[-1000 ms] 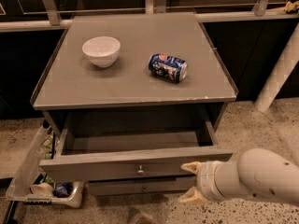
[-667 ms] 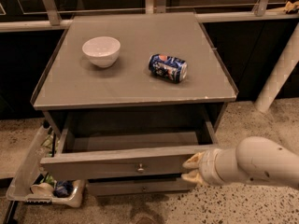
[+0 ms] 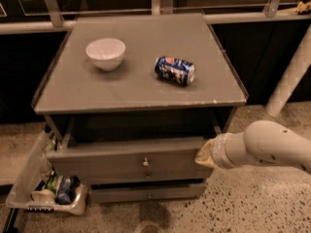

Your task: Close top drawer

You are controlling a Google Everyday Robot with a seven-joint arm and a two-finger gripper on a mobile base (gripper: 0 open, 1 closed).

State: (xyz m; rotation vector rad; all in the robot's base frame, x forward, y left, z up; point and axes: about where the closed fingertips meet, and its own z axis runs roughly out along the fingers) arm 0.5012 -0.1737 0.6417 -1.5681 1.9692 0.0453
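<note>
Top drawer: under the desk's front edge, partly pulled out, not yet closed.
Gripper: mine, against the drawer front's right end, below the desk's front right corner.
Jaws: open or closed, I cannot tell.
Left: push it flush.

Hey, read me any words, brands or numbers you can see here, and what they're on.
Can on the cabinet top: blue, red and white print, lettering too blurred to read.
Packets in the plastic bin: unreadable.
Claw, at the top drawer front's right end: no text.
</note>
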